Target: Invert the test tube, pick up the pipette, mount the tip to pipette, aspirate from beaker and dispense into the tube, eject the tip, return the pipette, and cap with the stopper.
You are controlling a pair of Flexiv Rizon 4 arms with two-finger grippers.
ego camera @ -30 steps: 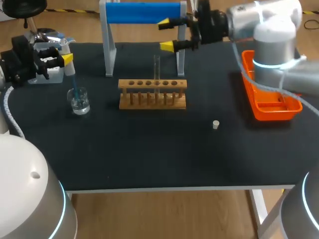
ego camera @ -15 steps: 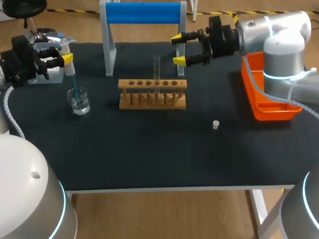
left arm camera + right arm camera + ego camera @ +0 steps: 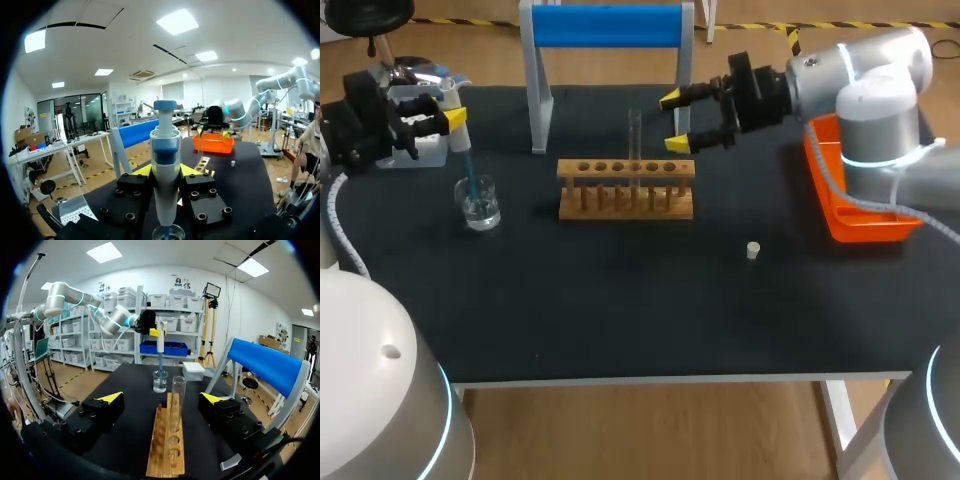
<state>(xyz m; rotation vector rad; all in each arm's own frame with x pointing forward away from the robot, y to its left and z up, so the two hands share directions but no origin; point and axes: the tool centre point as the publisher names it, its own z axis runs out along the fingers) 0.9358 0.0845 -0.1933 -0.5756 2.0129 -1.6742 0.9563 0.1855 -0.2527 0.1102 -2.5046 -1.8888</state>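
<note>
Half done, I judged: left hand [image 3: 453, 112] clasped the pipette [image 3: 165, 175], tip [image 3: 469, 178] dipped in the beaker [image 3: 480, 207]; right hand [image 3: 674, 121] gaped near the racked test tube [image 3: 634, 150]; stopper [image 3: 752, 250] lay on the bench [image 3: 620, 300]; dispensing onward remained.
</note>
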